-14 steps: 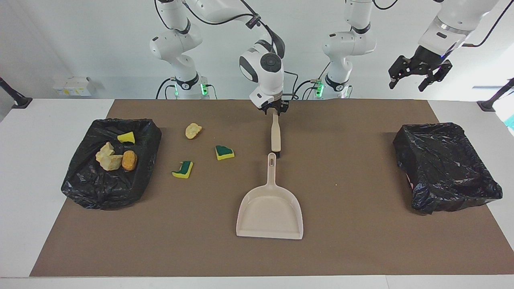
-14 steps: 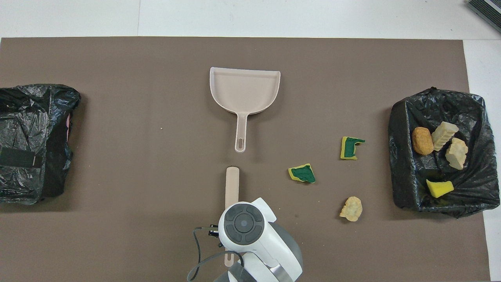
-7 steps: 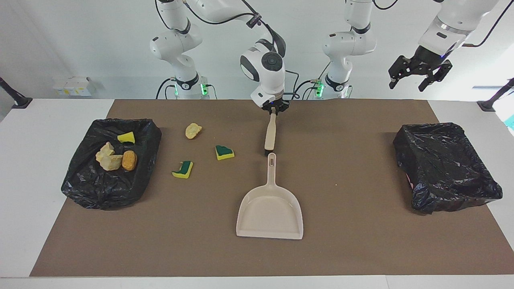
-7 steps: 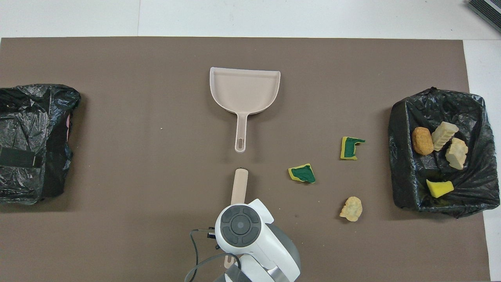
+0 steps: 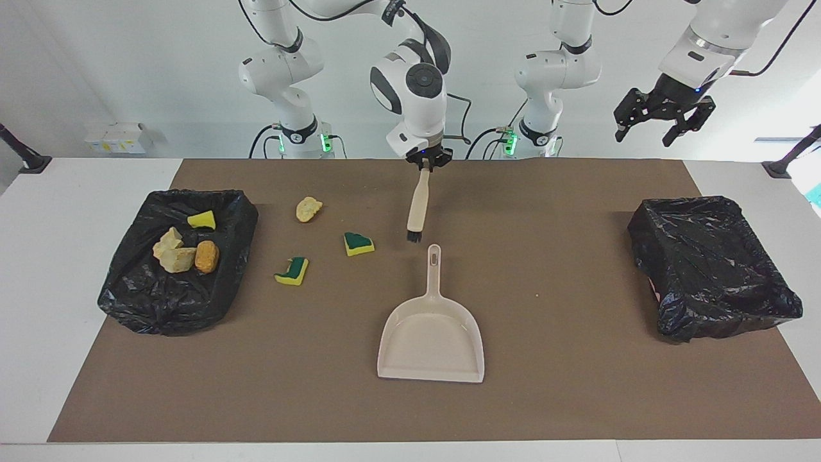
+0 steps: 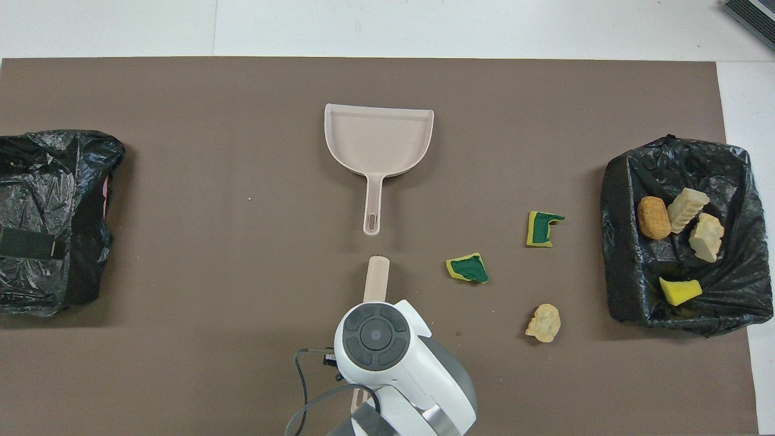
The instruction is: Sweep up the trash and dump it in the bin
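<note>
Right pincer (image 5: 426,164) clamped shut on the handle end of the brush (image 5: 417,205), brush hanging off the table (image 5: 38,269) and tilted, its long axis running from the pincer down to the bristles, which point toward the dustpan (image 5: 431,333) handle. Key relation: loose trash lies to the side of this pincer, toward the right arm's end of the table, so the sweep likely has to go sideways from there; right arm is clearly the nearer one. Loose on the brown mat (image 5: 577,385), three pieces: green-faced chunk (image 5: 358,244) closest to the bristles, second green-faced chunk (image 5: 292,271) further out, tan chunk (image 5: 308,208) beside them. Four more chunks already sit in the filled bin (image 5: 128,301) past those: yellow, orange, two cream (image 6: 696,224). Total seven. Left pincer (image 5: 660,119) wide open, holding nothing, waits high over its own end above the other bin (image 5: 712,269). Counts: one brush, one dustpan, two black-lined bins. Dustpan is untouched, mouth facing away from the robots.
</note>
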Robot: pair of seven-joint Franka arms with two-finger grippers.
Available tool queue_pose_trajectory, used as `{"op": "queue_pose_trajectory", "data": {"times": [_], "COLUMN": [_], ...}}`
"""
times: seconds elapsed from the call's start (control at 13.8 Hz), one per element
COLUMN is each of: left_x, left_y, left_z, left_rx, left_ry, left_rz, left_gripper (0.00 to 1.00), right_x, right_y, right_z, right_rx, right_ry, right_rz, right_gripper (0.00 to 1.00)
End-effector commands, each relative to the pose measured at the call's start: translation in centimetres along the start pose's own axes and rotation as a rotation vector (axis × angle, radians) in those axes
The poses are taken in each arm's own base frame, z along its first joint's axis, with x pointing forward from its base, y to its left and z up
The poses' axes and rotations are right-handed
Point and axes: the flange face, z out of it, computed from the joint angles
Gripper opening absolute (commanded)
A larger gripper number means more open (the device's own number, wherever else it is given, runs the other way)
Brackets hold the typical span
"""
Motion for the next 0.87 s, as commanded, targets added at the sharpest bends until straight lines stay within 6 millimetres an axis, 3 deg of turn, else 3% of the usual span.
{"op": "queue_pose_trajectory", "data": {"times": [0.0, 0.14, 0.36, 0.43, 0.51, 0.8], "left_x": [0.5, 2.4, 7.8, 8.9, 10.1, 14.2], "left_y": [4.5, 8.3, 14.4, 15.6, 17.0, 24.7], "left_z": [0.7, 2.8, 8.6, 9.5, 11.7, 20.0], "left_rx": [0.012, 0.003, -0.033, -0.050, -0.058, -0.081], "left_ry": [0.016, 0.063, 0.126, 0.163, 0.160, 0.120], "left_rz": [0.004, -0.083, -0.162, -0.192, -0.198, -0.210], "left_gripper": [1.00, 1.00, 1.00, 1.00, 1.00, 1.00], "right_x": [1.1, 3.3, 7.2, 7.9, 8.2, 6.1], "right_y": [3.8, 6.2, 11.6, 13.1, 14.2, 18.9], "right_z": [-2.0, -2.3, -1.9, -1.9, -1.7, 0.6], "right_rx": [-0.065, -0.102, -0.146, -0.166, -0.191, -0.277], "right_ry": [0.008, -0.007, -0.075, -0.096, -0.116, -0.173], "right_rz": [0.048, 0.114, 0.244, 0.295, 0.344, 0.403], "right_gripper": [0.00, 0.00, 0.00, 0.00, 0.00, 0.00]}}
